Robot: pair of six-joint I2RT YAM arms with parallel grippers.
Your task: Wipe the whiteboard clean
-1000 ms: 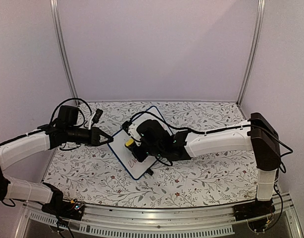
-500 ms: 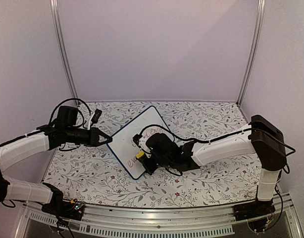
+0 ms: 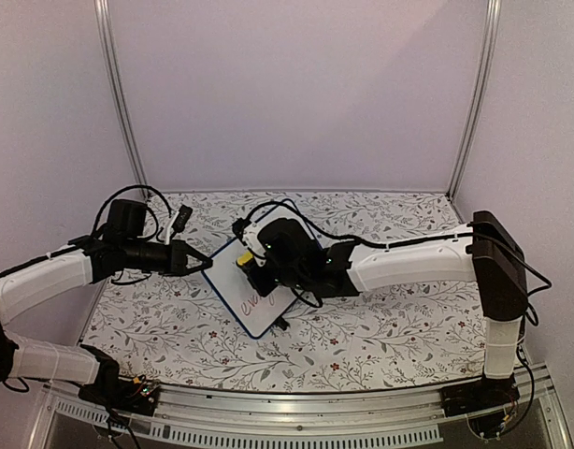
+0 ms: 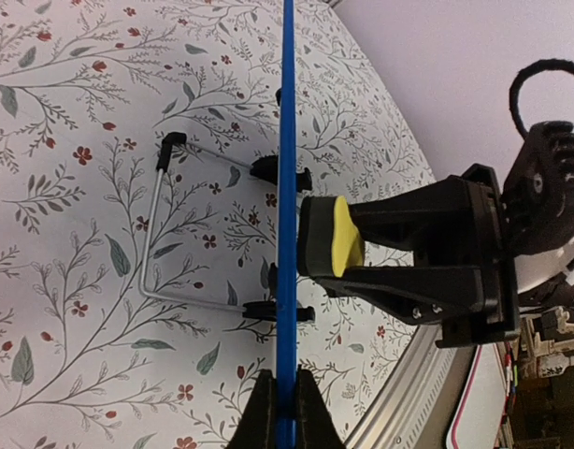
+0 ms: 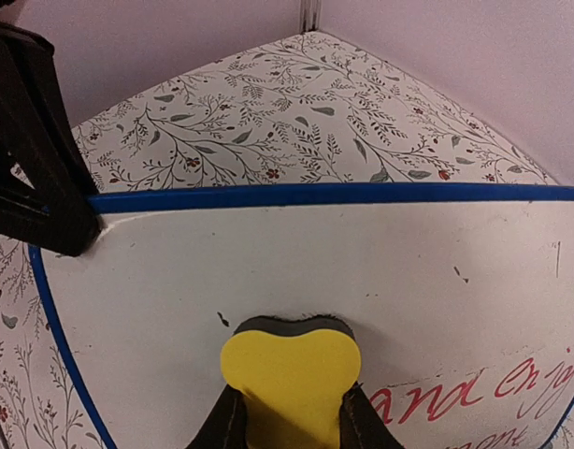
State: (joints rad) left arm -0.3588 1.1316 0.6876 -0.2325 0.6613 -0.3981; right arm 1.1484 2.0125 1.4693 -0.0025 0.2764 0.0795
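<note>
The whiteboard [image 3: 246,301] stands tilted on the floral table; it is white with a thin blue frame [image 4: 287,187]. My left gripper [image 3: 205,265] is shut on the board's left edge, its fingers pinching the blue frame [image 4: 285,393]. My right gripper [image 3: 253,268] is shut on a yellow eraser [image 5: 289,369], whose dark pad presses against the upper left of the board face [image 5: 362,271]. Red handwriting [image 5: 474,398] shows to the right of the eraser and lower on the board [image 3: 252,301]. In the left wrist view the eraser [image 4: 341,238] touches the board edge-on.
A bent wire stand [image 4: 165,243] with black feet props the board from behind. Purple walls with metal posts [image 3: 119,103] close the back and sides. An aluminium rail [image 3: 296,412] runs along the near edge.
The right gripper swept the eraser down to the board's lower part, then back up to its upper left. The board's tilt shifted slightly; the left gripper kept its hold.
</note>
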